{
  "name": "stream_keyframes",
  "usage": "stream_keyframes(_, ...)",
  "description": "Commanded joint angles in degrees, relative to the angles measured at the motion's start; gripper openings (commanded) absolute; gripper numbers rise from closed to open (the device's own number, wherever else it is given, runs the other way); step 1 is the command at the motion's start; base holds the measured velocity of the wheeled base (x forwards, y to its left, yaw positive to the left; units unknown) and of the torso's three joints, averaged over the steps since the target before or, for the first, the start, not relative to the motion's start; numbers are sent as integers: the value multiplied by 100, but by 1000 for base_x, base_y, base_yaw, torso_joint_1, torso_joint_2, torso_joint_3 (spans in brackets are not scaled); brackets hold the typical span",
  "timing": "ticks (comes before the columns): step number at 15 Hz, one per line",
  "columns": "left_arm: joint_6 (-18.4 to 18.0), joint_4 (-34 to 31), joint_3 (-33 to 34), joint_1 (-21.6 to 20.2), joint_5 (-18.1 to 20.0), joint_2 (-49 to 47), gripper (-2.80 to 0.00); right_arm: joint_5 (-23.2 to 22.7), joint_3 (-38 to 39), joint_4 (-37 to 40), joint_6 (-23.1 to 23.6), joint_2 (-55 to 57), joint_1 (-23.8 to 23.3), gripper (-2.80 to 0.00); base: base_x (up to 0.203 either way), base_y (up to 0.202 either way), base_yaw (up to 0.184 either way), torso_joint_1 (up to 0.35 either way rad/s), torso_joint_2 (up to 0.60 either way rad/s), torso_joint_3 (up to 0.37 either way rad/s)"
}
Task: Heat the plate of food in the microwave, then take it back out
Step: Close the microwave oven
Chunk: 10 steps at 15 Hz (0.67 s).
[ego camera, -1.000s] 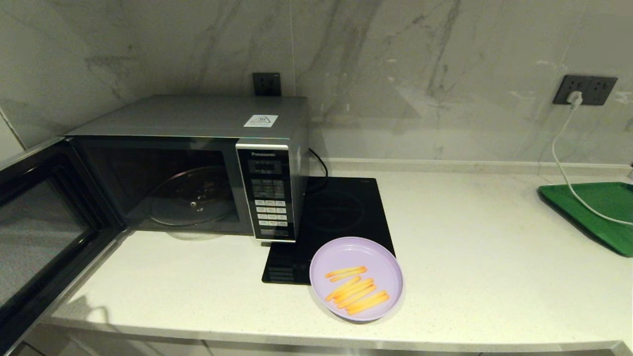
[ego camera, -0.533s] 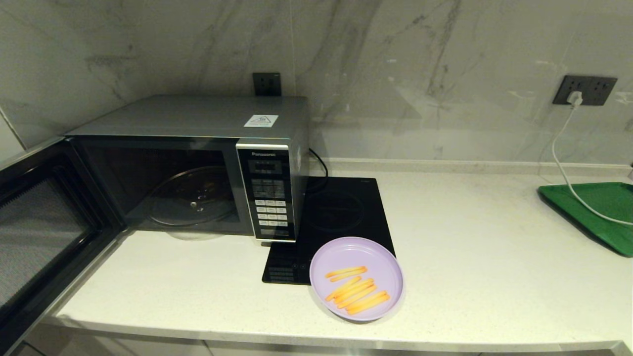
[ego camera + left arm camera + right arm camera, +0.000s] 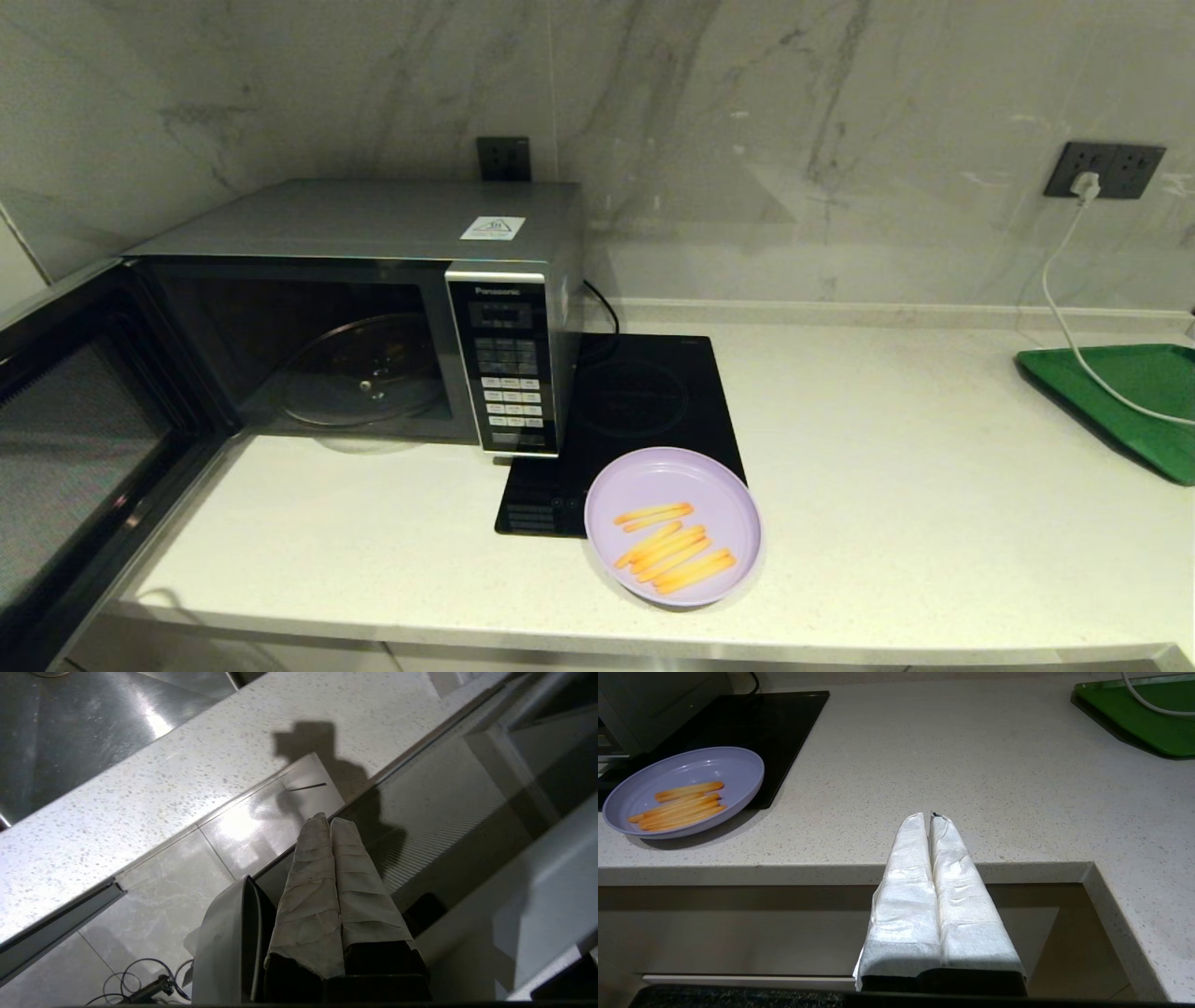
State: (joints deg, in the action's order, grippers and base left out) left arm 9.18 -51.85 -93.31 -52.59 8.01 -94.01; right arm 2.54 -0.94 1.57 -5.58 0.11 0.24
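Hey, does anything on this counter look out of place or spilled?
Nothing spilled. The plate of fries sits partly on the black hob, overlapping its front corner, and a white cable trails across the green tray.

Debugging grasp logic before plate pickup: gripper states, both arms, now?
Left gripper: closed, holding nothing, beside the open microwave door.
Right gripper: closed, holding nothing, parked at the counter edge, clear of the plate of food.

Silver-grey microwave (image 3: pixel 373 280) at the white stone counter's (image 3: pixel 887 485) left rear, door (image 3: pixel 84 439) swung open leftward, flat black glass hob (image 3: pixel 644 401) beside it on the right, round lilac plastic plate of fries (image 3: pixel 672 525) overlapping the hob's front edge, green rectangular tray (image 3: pixel 1120 401) far right.
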Motion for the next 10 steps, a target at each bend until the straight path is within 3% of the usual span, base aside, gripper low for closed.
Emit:
stream_keyframes(1,81,-136,55,312,6,262,-280,1,-3,1,-4,-2,2,-280,0,0,0,0,0,0)
stream_keyframes(5,568,-424,492,1289,3,814,-280,1,-3,1,-4,-2,2,-280,0,0,0,0,0,0)
stream_keyframes(8,1142,-490,1093,2543,-5,1414,-280,1,-3,1,-4,-2,2,-280,0,0,0,0,0,0)
stream_keyframes(10,1739,-602,1324,3573,-10,1614,-280,1,-3,1,-4,-2,2,-280,0,0,0,0,0,0)
